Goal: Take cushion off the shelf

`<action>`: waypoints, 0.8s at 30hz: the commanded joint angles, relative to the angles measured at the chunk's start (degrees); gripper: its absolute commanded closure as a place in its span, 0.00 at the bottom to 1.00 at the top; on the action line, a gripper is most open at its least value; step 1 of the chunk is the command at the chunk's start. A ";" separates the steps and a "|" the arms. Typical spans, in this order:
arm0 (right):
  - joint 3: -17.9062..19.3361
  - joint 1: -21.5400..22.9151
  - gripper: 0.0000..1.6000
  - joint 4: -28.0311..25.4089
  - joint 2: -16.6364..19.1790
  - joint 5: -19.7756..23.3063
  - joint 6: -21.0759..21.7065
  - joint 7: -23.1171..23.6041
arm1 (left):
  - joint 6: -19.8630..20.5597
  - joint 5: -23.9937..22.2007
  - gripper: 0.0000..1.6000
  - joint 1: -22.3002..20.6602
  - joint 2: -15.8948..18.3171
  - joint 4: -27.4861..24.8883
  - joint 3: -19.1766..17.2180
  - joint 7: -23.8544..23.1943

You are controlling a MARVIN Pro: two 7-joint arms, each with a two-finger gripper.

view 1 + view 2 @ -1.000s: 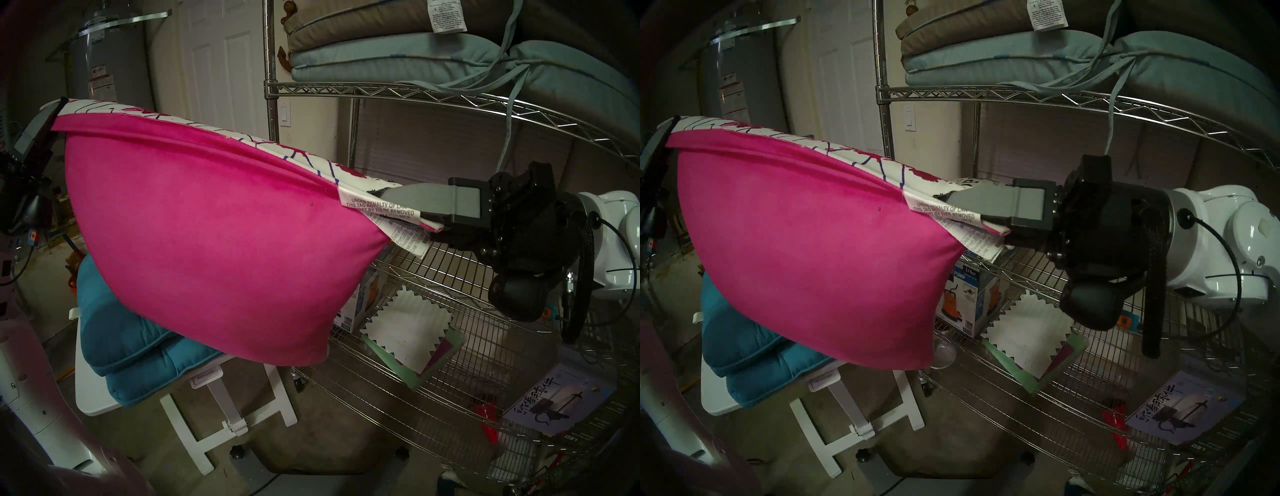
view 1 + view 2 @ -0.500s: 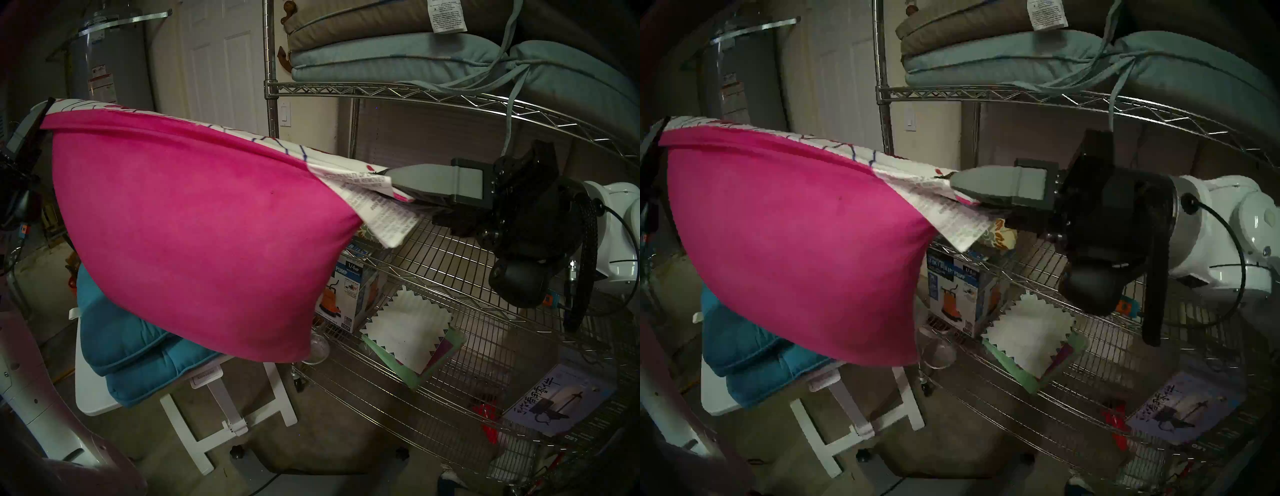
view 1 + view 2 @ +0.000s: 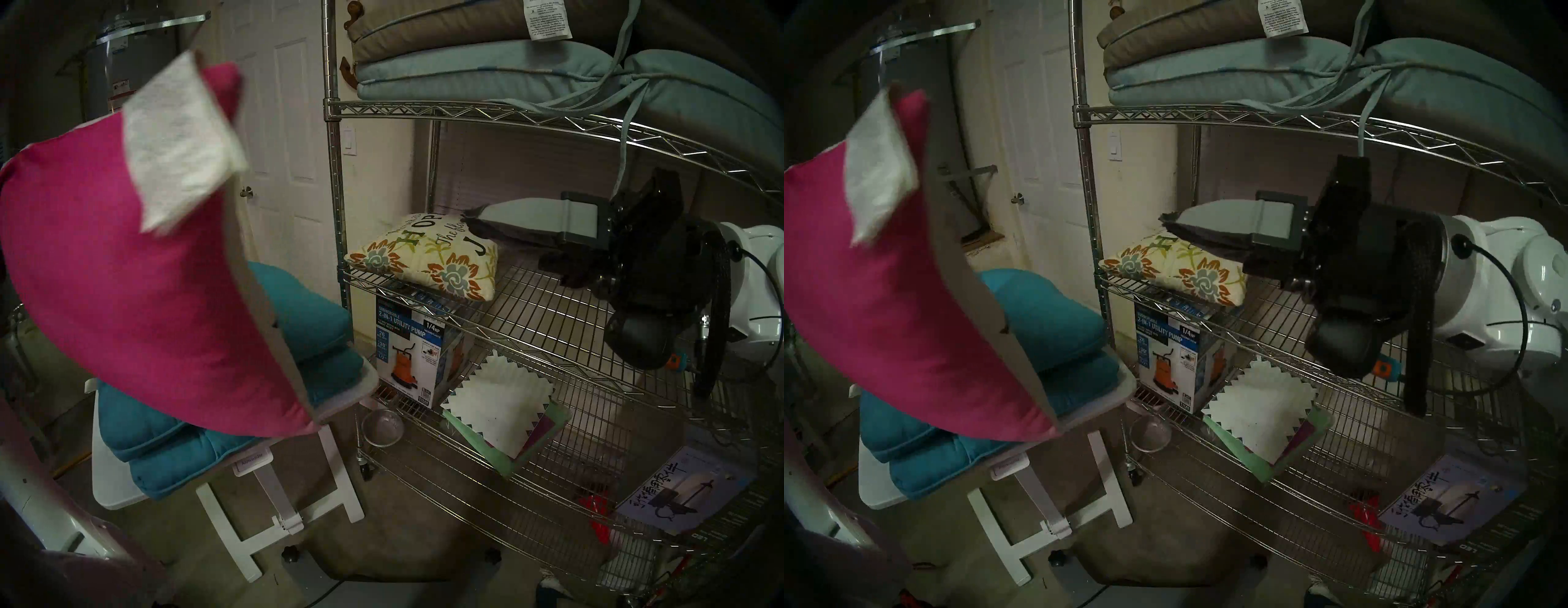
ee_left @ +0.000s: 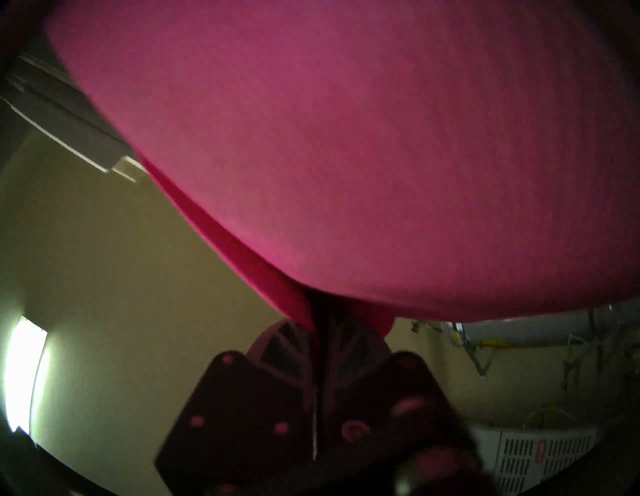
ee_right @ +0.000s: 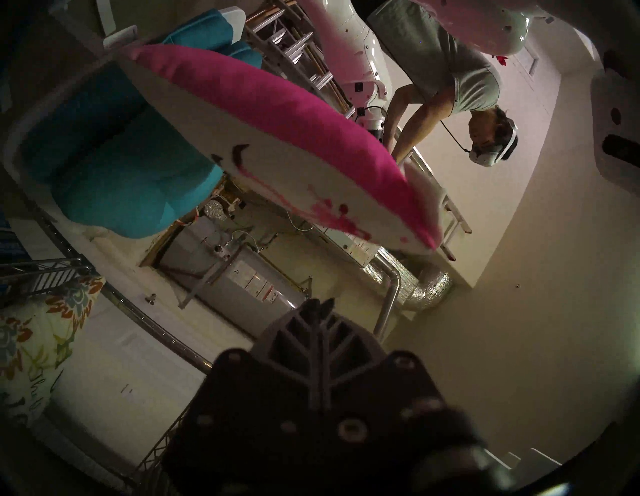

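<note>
The pink cushion (image 3: pixel 140 276) with a white patterned face hangs clear of the chrome wire shelf (image 3: pixel 466 112), to its left, above the white table. It is blurred, and its white tag points up. My left gripper (image 4: pixel 317 325) is shut on a corner of the cushion (image 4: pixel 346 138). It is out of sight in the head views. My right gripper (image 3: pixel 469 216) is over the shelf's middle tier (image 3: pixel 551 305), fingers together and empty, apart from the cushion (image 5: pixel 277 104). It also shows in the right wrist view (image 5: pixel 318 304).
A floral cushion (image 3: pixel 428 259) lies on the middle tier below my right fingertips. Flat cushions (image 3: pixel 466 68) fill the upper tier. Teal cushions (image 3: pixel 178 458) lie on the small white table (image 3: pixel 114 479). A pump box (image 3: pixel 415 352) and metal bowl (image 3: pixel 382 426) sit lower down. A person (image 5: pixel 460 79) stands behind.
The cushion's right corner has come out of my right gripper. The cushion swung left and up, hanging from my left gripper, uncovering the floral cushion. The right arm barely moved.
</note>
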 commanded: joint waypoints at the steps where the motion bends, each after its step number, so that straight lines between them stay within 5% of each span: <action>1: 0.08 0.41 1.00 -0.22 -0.21 1.09 -0.48 -0.42 | 3.31 0.00 1.00 -3.65 5.78 3.92 -3.81 -1.12; 9: -1.90 -1.14 1.00 -0.22 -0.24 2.92 -2.75 -1.58 | 6.07 0.94 1.00 -7.29 9.53 11.01 -3.16 -4.67; 15: -6.30 -4.45 1.00 -0.22 -0.29 3.85 -6.24 -2.19 | 7.67 1.81 1.00 -9.96 12.14 15.96 0.87 -7.59; 24: -12.16 -8.11 1.00 -0.22 -5.78 3.57 -10.92 -2.21 | 8.85 2.61 1.00 -13.12 13.45 20.97 7.77 -10.69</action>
